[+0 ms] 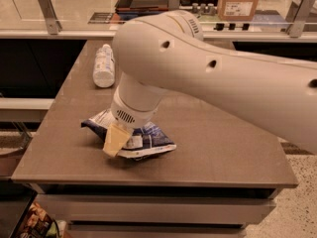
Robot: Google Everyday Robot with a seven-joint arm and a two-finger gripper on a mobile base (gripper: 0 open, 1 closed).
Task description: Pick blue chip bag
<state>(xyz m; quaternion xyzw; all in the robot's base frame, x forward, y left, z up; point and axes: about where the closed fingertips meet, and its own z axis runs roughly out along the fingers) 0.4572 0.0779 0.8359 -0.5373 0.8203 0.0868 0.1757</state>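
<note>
The blue chip bag [148, 139] lies flat near the front left of the brown table [223, 148]. It is dark blue and white with a white label patch. My gripper [117, 141] hangs from the big white arm and is down over the bag's left half. One tan finger [115, 140] shows in front of the bag. The arm's wrist hides the bag's middle and the other finger.
A white plastic bottle [103, 66] lies on its side at the table's back left. Behind the table runs a counter with a glass rail [47, 6] and a cardboard box [238, 3]. The table's front edge is close below the bag.
</note>
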